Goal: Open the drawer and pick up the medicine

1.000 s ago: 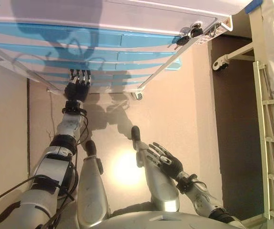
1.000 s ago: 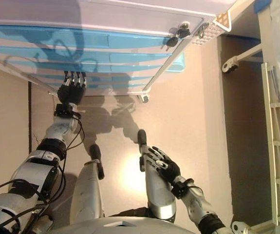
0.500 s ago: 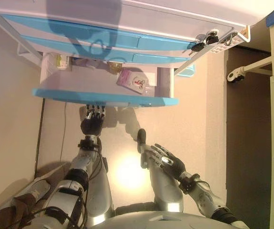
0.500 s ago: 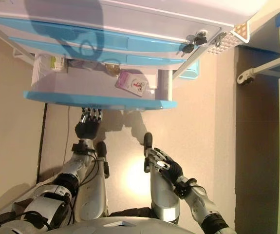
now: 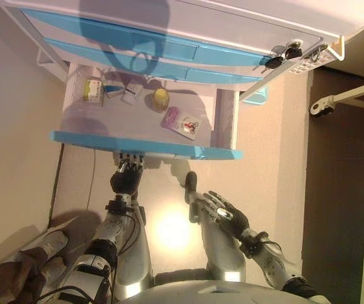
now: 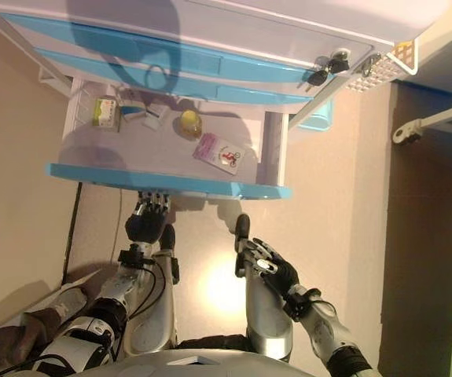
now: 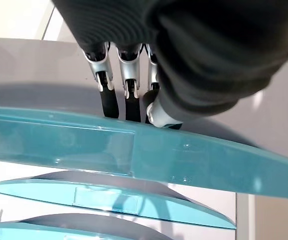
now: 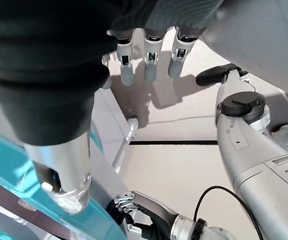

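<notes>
The floor [image 5: 257, 164] is a smooth, pale beige surface, with a bright round reflection at 6 o'clock of the scene. Above it stands a white cabinet [image 5: 232, 22] with glossy light-blue drawer fronts; two black keys [image 5: 282, 56] hang at its upper corner, at about 2 o'clock.

The third drawer [image 5: 147, 144] from the top is pulled out. It has a white smooth inside and a long blue front edge, which looks like shiny plastic. Inside the drawer lie several small things. At 10 o'clock of the drawer there is a small box with green label [image 5: 93, 90]. Beside it, toward the middle, are two small white packets [image 5: 122, 88], one with a blue stripe. Near the middle sits a round yellow item [image 5: 161, 97]. At about 3 o'clock of the drawer lies the medicine [image 5: 182, 121], a flat pink rectangular pack with a white panel and a small dark picture on it; the print is too small to read. It rests on the drawer bottom, not touched by any hand.

The left hand [image 5: 126, 179] is just under the blue front edge, at 6 o'clock of the drawer. In the left wrist view its fingers [image 7: 106, 90] are hooked up behind the blue front, with dark tips pressed to the edge.

The right hand [image 5: 227, 214] hangs at 5 o'clock of the scene, well apart from the drawer, with fingers loosely spread and holding nothing.
</notes>
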{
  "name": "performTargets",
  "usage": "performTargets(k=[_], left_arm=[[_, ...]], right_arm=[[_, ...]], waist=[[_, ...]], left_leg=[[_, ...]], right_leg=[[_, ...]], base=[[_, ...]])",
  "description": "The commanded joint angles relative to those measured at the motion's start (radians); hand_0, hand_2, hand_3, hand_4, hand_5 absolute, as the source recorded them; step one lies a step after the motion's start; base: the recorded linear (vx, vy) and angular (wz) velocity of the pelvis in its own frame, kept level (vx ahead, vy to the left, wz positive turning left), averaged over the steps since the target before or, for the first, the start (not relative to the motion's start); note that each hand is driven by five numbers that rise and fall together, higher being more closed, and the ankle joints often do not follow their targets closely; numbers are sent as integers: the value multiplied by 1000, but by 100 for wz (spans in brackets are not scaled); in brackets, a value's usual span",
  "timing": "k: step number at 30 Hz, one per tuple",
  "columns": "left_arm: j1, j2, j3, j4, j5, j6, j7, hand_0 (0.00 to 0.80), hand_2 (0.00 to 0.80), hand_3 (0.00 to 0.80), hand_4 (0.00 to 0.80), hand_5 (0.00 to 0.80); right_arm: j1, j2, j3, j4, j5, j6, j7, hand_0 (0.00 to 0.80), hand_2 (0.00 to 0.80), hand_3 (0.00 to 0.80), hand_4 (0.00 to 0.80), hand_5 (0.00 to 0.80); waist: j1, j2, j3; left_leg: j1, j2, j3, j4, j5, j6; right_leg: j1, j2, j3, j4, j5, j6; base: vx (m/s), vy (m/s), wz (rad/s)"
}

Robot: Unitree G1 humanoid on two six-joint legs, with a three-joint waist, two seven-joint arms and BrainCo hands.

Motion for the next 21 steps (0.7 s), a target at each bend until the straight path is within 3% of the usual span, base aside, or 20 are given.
performTargets(k=[1, 11, 13, 21], left_arm=[[123, 12, 37, 42, -8, 20, 62, 800, 800, 800, 800, 800], [226, 11, 18, 49, 51, 85, 108, 800, 800, 800, 800, 800], [242, 12, 17, 47, 74, 100, 121, 0, 0, 0, 0, 0], [235, 28, 13, 59, 86, 130, 191, 0, 0, 0, 0, 0]], right_arm=[[117, -20, -14, -84, -16, -10, 21, 0, 0, 0, 0, 0], [150, -29, -36, -79, -20, -33, 37, 0, 0, 0, 0, 0], [156, -30, -38, -80, -19, -34, 37, 0, 0, 0, 0, 0], [158, -35, -47, -69, -23, -23, 43, 0, 0, 0, 0, 0]], waist=[[18, 15, -19], [39, 35, -19], [42, 37, -19], [38, 46, -20]], left_leg=[[-30, -37, 4, -2, 51, 80], [-42, -48, -13, 6, 55, 82], [-43, -49, -17, 12, 54, 82], [-36, -48, -16, 14, 57, 83]], right_leg=[[29, 43, -39, 113, -74, -23], [15, 38, -56, 138, -84, -31], [14, 39, -58, 143, -87, -32], [15, 39, -56, 155, -93, -33]], base=[[13, 2, 4], [17, 5, 9], [31, -11, 14], [12, 18, 2]])
